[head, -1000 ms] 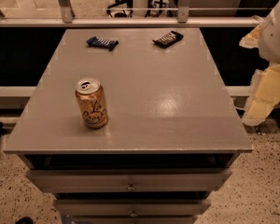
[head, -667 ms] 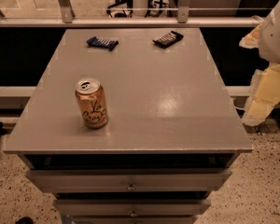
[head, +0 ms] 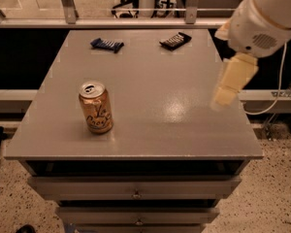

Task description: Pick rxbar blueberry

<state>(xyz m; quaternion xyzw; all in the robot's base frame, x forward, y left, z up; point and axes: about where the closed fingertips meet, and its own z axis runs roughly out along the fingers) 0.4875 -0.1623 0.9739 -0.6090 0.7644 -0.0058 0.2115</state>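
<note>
You're in an office-like workspace, gray drawer cabinet (head: 136,194) on speckled floor (head: 281,203), rolling chair bases (head: 127,8) beyond the far edge of the tabletop (head: 150,96), your gripper (head: 224,96) by its right edge.

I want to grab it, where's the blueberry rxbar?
In the camera view, the rxbar blueberry lies at the far left of the table, left of the black bar and beyond the can; the tool hangs over its right edge.

Cream gripper (head: 223,97) hangs over the grey cabinet top's (head: 150,76) right edge, bare surface runs from it to the far-left dark blue wrapped snack bar (head: 107,44); black wrapped bar (head: 175,40) far-right, orange drink can (head: 95,107) front-left, both well apart.
</note>
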